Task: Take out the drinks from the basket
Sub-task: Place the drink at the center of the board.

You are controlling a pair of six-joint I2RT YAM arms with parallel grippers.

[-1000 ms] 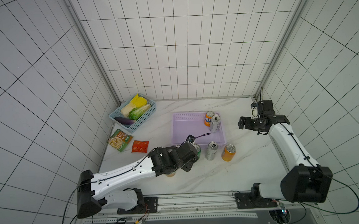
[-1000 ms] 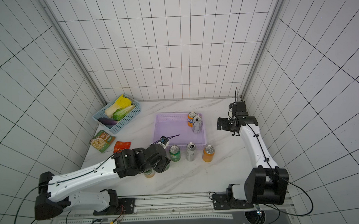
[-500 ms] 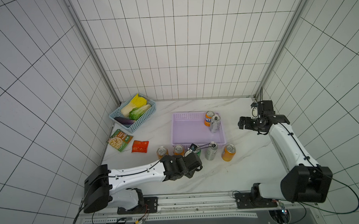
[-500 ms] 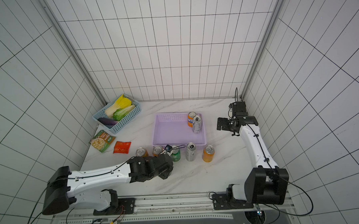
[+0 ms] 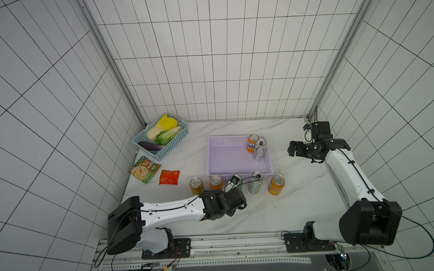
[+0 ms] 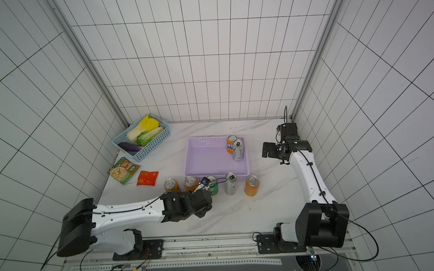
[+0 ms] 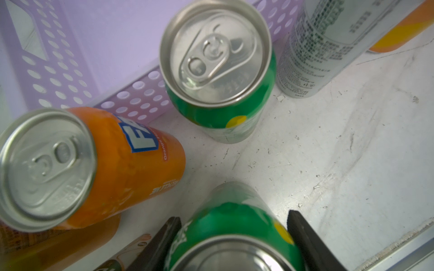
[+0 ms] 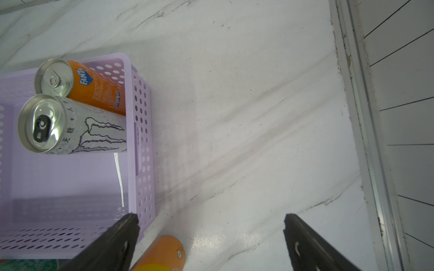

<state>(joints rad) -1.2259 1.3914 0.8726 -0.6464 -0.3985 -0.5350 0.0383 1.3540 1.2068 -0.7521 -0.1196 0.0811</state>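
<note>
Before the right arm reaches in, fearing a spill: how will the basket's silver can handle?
Tall and slim, the silver can probably tips if pushed high. Its smooth metal may slip in the jaws. The orange can close beside it could get knocked.

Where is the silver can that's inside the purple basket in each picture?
In a top view: silver can in the far right corner of the purple basket, beside an orange can.
In a top view: same corner.
Left wrist: not in it.
Right wrist: beside the orange can.
Shared landmark: the purple basket.
</note>
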